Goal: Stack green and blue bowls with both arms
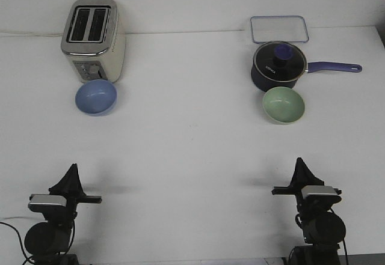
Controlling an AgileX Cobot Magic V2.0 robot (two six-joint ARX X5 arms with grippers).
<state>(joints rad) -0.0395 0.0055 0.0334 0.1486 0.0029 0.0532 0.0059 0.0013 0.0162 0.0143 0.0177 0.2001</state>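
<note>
The light periwinkle blue bowl [96, 97] sits upright on the white table at the left, just in front of a toaster. The pale sage green bowl [283, 105] sits upright at the right, just in front of a navy saucepan. Both bowls look empty. My left gripper [72, 169] points forward at the near left, well short of the blue bowl. My right gripper [300, 162] points forward at the near right, well short of the green bowl. Both grippers taper to a closed point and hold nothing.
A silver toaster [93, 38] stands at the back left. A dark navy lidded saucepan [279, 67] with a long handle [334, 68] pointing right stands at the back right. A clear rectangular lid or tray [279, 29] lies behind it.
</note>
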